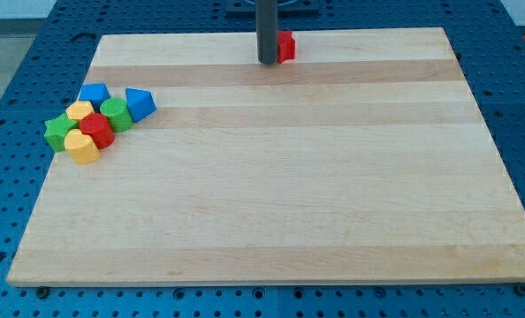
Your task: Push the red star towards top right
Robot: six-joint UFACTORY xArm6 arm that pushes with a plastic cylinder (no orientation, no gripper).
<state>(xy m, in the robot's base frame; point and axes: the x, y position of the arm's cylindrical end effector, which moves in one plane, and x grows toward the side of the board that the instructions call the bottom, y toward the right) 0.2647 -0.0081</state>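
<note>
A red block (286,46), partly hidden so its shape is hard to make out, sits near the top edge of the wooden board, just right of centre. My tip (268,62) is at the end of the dark rod and touches the red block's left side. The rod covers the block's left part.
A cluster of blocks lies at the view's left: a blue block (94,93), a blue block (140,103), a green cylinder (116,115), a yellow block (79,111), a red cylinder (96,130), a green star (60,132) and a yellow block (83,148). The board's top edge (369,30) is close behind the red block.
</note>
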